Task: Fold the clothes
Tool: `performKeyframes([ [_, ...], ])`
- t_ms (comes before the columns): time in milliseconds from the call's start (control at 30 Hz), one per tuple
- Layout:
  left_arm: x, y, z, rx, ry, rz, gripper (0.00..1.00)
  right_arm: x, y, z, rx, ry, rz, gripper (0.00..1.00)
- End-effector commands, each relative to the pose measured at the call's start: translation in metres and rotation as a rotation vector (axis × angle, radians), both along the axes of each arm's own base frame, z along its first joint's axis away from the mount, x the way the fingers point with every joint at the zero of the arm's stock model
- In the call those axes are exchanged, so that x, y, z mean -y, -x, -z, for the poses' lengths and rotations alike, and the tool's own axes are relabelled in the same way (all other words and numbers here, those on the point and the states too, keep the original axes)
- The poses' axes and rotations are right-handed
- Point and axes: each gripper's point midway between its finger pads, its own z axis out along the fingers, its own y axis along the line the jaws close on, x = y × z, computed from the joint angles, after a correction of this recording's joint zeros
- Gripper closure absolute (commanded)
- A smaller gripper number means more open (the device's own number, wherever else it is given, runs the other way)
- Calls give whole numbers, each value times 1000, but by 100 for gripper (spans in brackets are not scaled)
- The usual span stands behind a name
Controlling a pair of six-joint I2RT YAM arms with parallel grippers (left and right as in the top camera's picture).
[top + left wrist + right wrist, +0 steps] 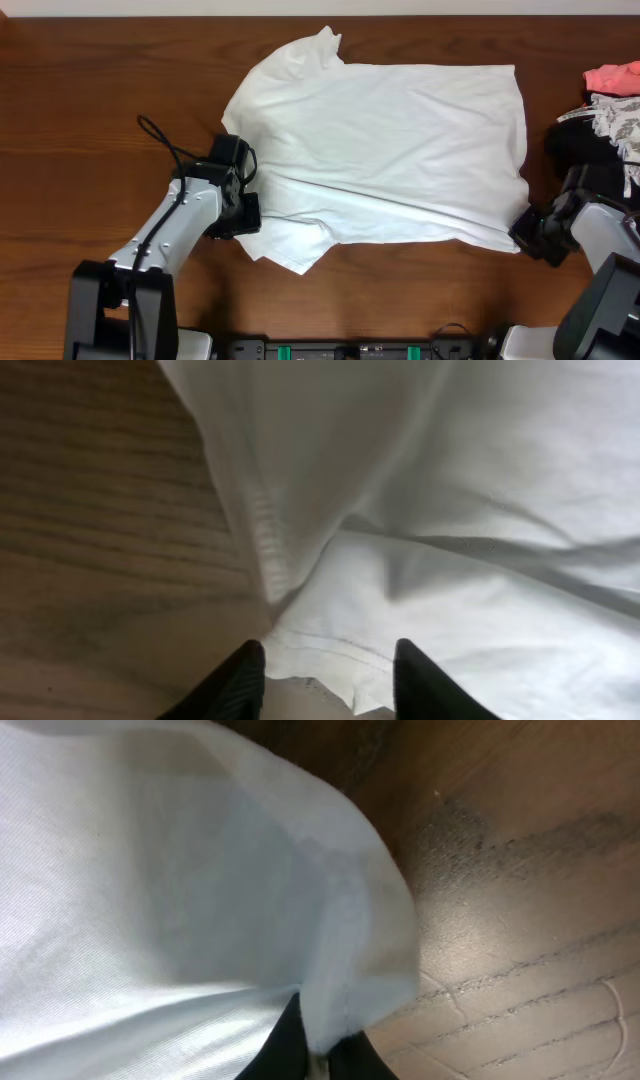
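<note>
The white T-shirt (380, 150) lies spread on the wooden table (90, 110), collar to the left, hem to the right. No green label shows. My left gripper (250, 215) is open at the near sleeve; in the left wrist view its fingers (325, 680) straddle the sleeve's hemmed edge (330, 650). My right gripper (522, 232) is shut on the shirt's near hem corner; in the right wrist view the cloth (340, 980) is pinched between the fingers (320, 1060) and lifts off the wood.
A pile of other garments, pink (612, 77) and patterned white-grey (618, 122), lies at the table's far right edge, close to my right arm. Bare wood (520, 870) runs round the shirt.
</note>
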Motion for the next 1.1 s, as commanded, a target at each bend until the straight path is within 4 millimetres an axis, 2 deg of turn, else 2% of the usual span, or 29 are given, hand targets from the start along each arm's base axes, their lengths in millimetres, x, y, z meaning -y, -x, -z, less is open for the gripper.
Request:
performKeyframes([
  [0, -6, 1, 3, -6, -27, 6, 52, 1, 3, 1, 0, 2, -12, 94],
  [133, -10, -5, 4, 20, -55, 30, 43, 1, 3, 1, 0, 2, -17, 93],
  [367, -10, -7, 5, 29, -53, 33, 44, 1, 2, 1, 3, 3, -17, 91],
  [700, -11, 1, 17, 20, -54, 33, 43, 2, 1, 1, 7, 5, -24, 87],
  [1067, -10, -6, 19, 53, -49, 32, 44, 2, 1, 1, 7, 5, -24, 84],
])
